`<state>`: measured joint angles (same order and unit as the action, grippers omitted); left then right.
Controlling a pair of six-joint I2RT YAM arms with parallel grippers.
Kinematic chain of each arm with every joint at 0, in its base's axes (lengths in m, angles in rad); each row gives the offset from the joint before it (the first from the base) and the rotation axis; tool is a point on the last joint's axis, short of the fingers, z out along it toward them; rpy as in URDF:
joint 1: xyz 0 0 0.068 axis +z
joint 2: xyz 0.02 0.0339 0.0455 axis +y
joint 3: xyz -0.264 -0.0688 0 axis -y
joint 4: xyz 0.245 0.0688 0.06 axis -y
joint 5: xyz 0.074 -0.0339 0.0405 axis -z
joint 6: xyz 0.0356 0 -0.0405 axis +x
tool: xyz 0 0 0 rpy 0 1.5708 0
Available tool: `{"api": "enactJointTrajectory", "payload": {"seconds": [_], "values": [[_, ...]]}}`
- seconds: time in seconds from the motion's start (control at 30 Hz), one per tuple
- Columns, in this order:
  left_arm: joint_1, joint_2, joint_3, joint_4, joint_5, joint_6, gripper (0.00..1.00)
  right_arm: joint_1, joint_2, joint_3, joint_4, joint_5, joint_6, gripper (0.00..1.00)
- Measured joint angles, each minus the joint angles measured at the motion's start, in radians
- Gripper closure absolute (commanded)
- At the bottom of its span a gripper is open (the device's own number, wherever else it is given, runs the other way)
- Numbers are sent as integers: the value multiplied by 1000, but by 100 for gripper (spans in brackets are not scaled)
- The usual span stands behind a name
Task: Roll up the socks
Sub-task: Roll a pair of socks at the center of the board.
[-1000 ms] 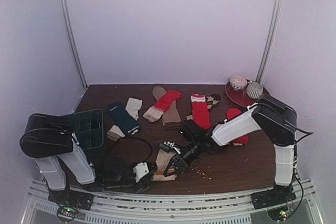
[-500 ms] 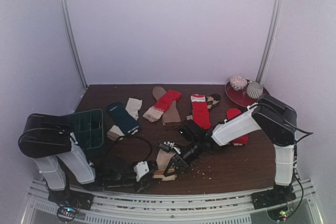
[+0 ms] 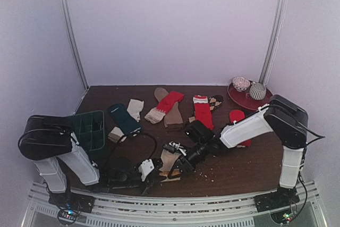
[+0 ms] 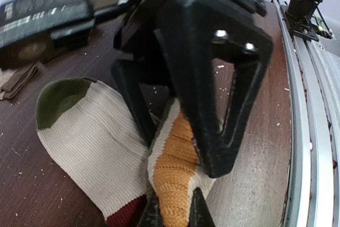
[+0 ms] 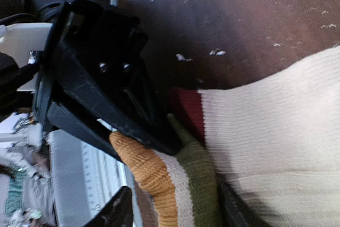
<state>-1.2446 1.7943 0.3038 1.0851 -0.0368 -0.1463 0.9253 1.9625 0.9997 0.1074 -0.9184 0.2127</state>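
The soft, light cream knitted sock (image 4: 90,147) by the front edge of the tabletop (image 3: 244,171) is best held at its orange cuff (image 4: 172,184), which the left gripper (image 4: 175,213) pinches tight, while the right gripper (image 5: 172,213) stands open.

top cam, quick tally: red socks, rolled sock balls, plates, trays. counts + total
Red knitted socks lying flat: 3
Rolled sock balls: 2
Round dark red plate: 1
Dark green gridded plastic tray: 1
Total: 7
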Motion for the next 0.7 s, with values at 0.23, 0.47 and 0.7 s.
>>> {"api": "enactJointTrajectory", "payload": {"seconds": [0.23, 0.47, 0.7], "values": [[12, 9, 51, -79, 53, -193, 100, 33, -323, -291, 202, 283, -106, 31], [61, 29, 55, -62, 158, -316, 100, 209, -463, -458, 409, 543, -421, 29], [82, 56, 72, -48, 238, -343, 100, 304, -322, -384, 388, 742, -650, 30]]}}
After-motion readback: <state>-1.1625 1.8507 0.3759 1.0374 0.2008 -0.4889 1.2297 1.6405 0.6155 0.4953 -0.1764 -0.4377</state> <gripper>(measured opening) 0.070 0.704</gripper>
